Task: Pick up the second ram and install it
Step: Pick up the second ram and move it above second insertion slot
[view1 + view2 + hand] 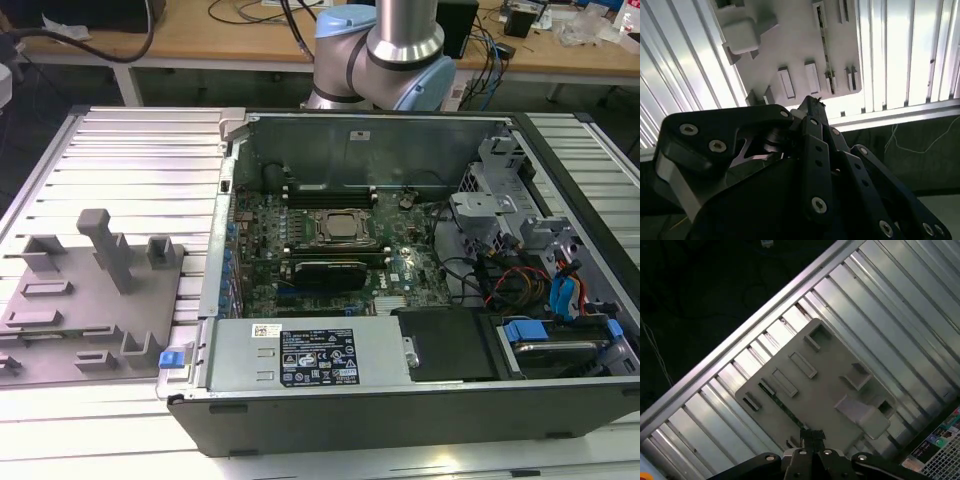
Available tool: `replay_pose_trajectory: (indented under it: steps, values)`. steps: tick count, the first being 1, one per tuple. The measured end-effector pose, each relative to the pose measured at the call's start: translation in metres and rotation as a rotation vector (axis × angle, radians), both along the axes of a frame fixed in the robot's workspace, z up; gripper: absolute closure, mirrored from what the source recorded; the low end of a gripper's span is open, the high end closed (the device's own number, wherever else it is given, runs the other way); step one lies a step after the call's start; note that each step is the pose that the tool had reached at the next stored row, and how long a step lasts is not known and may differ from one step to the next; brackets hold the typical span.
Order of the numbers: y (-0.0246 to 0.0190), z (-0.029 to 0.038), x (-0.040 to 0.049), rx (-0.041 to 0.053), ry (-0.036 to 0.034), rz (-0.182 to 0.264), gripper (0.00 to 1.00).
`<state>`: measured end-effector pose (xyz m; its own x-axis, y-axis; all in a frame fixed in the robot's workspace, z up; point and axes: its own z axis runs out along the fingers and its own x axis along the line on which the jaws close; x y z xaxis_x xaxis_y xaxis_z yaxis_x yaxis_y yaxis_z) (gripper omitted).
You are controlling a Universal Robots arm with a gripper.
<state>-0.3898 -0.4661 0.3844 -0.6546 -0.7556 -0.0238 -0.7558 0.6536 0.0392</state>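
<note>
While above tray [826, 390], hand [809, 433] fully closed

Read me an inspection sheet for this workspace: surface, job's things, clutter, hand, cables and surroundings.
Surface: ribbed metal table with a grey fixture and an open computer case on it.
Job's things: ram, a thin green stick in a fixture slot.
Clutter: nothing seen.
Hand: hand shut, above the fixture, clear of the ram.
Cables: coloured wires inside the case; more cables by the bench behind.
Surroundings: wooden bench behind the arm.
</note>
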Motion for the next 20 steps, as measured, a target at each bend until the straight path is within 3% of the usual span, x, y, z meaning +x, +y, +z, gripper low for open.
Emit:
replay_pose_trajectory:
  steps: [7,10,17,20]
  values:
    - [0.0000,0.0000,0.0000,0.0000,0.0001,0.181,0.89]
    - [0.0000,0.0000,0.0000,0.0000,0.0000,0.224,0.89]
    - [0.0000,0.0000,0.0000,0.0000,0.0001,0.384,0.89]
    - [0.0000,0.0000,0.0000,-0.0001,0.0000,0.423,0.89]
